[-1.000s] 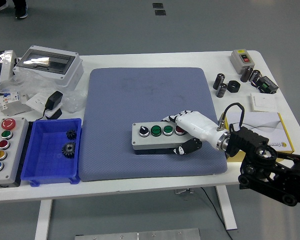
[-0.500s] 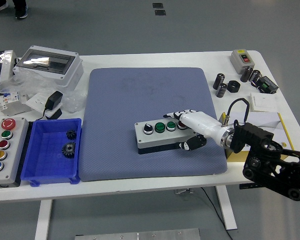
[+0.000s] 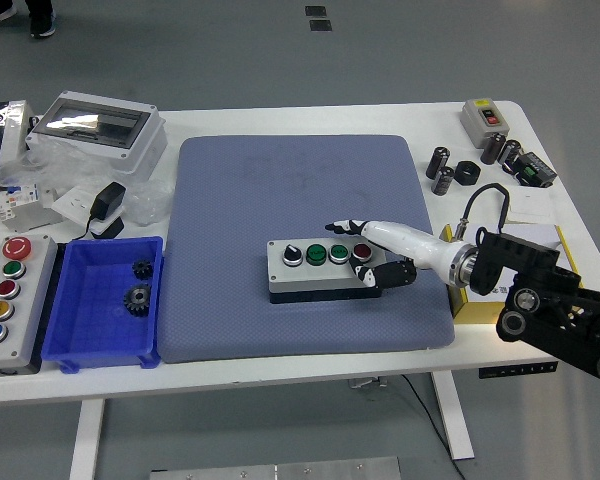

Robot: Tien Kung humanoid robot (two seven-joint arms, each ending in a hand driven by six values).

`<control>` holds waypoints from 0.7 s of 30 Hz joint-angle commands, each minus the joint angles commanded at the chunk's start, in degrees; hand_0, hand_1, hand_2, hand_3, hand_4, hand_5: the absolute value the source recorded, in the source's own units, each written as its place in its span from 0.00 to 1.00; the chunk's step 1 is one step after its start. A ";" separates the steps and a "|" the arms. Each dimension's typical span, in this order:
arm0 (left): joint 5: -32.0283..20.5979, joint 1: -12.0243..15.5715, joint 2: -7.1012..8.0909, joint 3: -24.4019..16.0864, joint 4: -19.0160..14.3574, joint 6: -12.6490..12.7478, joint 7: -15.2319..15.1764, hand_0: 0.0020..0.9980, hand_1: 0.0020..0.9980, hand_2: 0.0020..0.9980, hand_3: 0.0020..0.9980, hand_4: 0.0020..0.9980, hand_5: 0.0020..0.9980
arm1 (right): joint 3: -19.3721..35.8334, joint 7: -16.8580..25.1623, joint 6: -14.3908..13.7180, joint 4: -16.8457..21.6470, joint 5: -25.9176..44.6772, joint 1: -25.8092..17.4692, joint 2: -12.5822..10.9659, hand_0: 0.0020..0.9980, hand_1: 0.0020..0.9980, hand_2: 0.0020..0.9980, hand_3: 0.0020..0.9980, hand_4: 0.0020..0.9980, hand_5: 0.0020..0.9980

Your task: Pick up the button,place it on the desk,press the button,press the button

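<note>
A grey button box (image 3: 318,267) lies flat on the blue mat (image 3: 300,190), slightly right of the mat's centre. On its top are a black selector, two green buttons and a red button (image 3: 361,251). My right hand (image 3: 364,254), white with black fingers, is at the box's right end. Its fingers (image 3: 342,227) stretch out straight just behind the box's far edge, and the thumb (image 3: 378,277) curls by the front right corner. The hand looks open and does not clamp the box. The right arm comes in from the lower right.
A blue bin (image 3: 100,335) with two gears stands left of the mat. A grey panel of coloured buttons (image 3: 30,310) lies at the far left. A clear-lidded enclosure (image 3: 98,125) and a black adapter (image 3: 107,203) are at back left. Black cylinders (image 3: 442,170), a switch box (image 3: 483,115) and a yellow-sided box (image 3: 570,265) are right.
The fingers that covered the box's right end have lifted and straightened, uncovering the red button. The box turned a little and now lies level. The forearm has drawn back to the right.
</note>
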 joint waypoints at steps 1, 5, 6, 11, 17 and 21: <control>0.01 0.01 -0.01 0.01 0.00 -0.01 0.00 0.79 0.75 0.72 0.79 0.72 0.41 | 0.03 0.01 0.05 0.04 0.14 0.00 -0.06 1.00 0.97 0.99 1.00 0.48 0.01; -0.04 0.02 -0.05 0.14 0.02 -0.05 0.03 0.79 0.75 0.72 0.78 0.72 0.39 | 0.43 0.09 0.30 0.56 0.83 0.03 -0.52 1.00 0.98 1.00 1.00 0.51 0.02; -0.14 0.03 -0.06 0.22 0.03 -0.05 0.01 0.79 0.75 0.72 0.78 0.72 0.39 | 0.75 0.13 0.54 0.89 1.29 0.03 -0.76 1.00 0.98 1.00 1.00 0.51 0.02; -0.49 0.07 -0.12 0.44 0.04 0.02 -0.03 0.79 0.75 0.72 0.78 0.72 0.38 | 4.49 -0.60 2.73 4.70 7.32 0.00 -3.18 1.00 0.98 1.00 1.00 0.53 0.03; -0.53 0.17 -0.08 0.38 -0.02 0.12 0.10 0.79 0.75 0.72 0.77 0.72 0.36 | 8.64 -8.65 7.80 9.95 10.51 2.77 -7.37 1.00 0.98 1.00 1.00 0.53 0.03; -0.42 0.23 0.05 0.26 -0.06 0.18 0.18 0.79 0.75 0.72 0.77 0.72 0.36 | 10.04 -16.28 16.21 14.15 11.76 6.67 -10.42 1.00 0.98 1.00 1.00 0.53 0.03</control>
